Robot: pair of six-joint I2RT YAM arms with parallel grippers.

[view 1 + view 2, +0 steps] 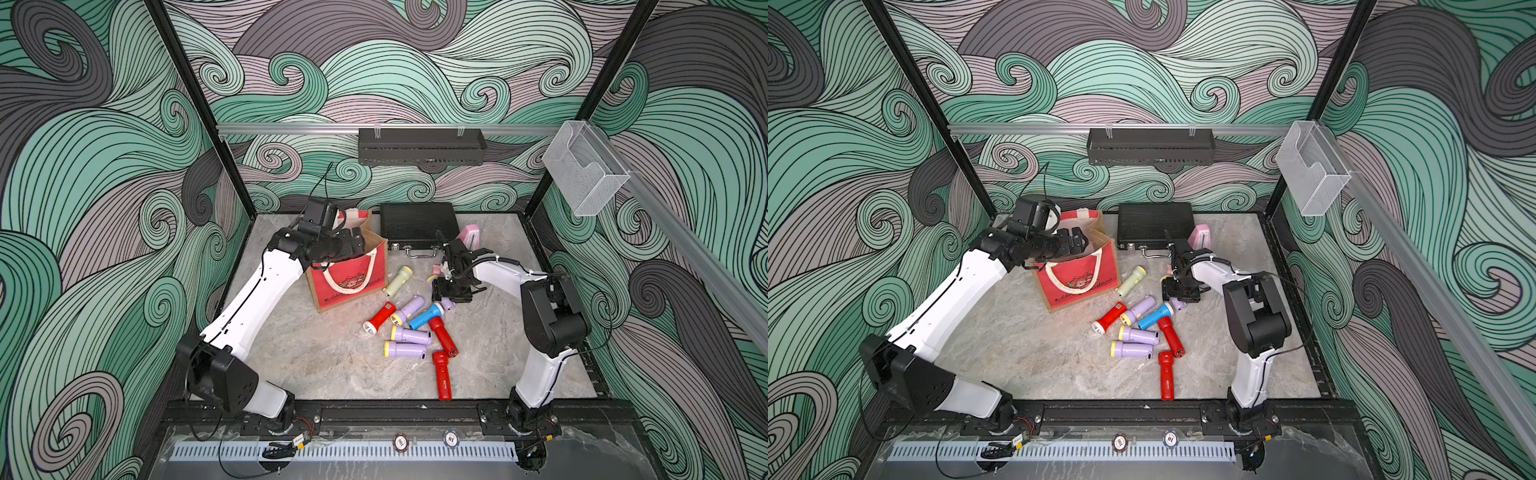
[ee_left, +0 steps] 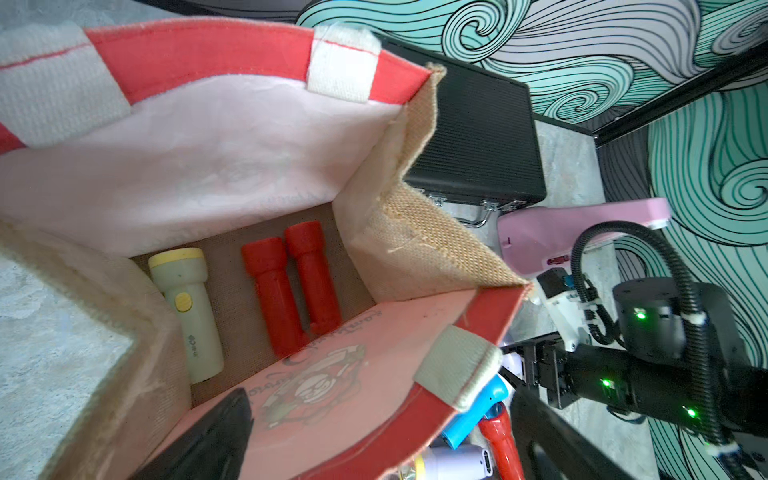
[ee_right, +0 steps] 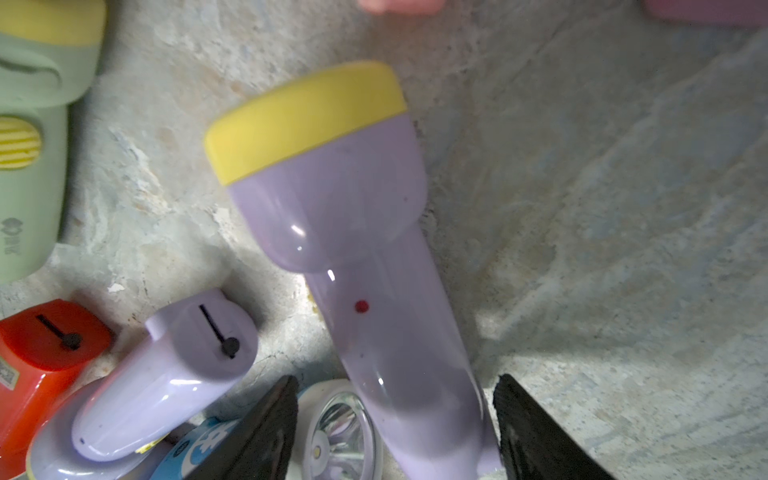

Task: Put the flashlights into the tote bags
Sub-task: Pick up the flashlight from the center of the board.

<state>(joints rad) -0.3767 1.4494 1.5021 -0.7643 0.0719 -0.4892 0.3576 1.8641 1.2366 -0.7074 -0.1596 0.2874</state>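
So the lilac flashlight (image 3: 353, 232) lies on the surface (image 3: 582, 208) right between the right end effector's (image 3: 397, 378) spread jaws, not clamped yet, long axis running straight out from the wrist, yellow head farthest. Meanwhile the left end effector (image 1: 356, 243) hangs released over the tote bag (image 1: 328, 286), so right's nearer.

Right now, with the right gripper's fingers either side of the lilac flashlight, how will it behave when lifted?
The lilac flashlight looks glossy, so it may slip in the right gripper. Its round body would probably roll if nudged. Gripped near the tail, the wider yellow head may droop.
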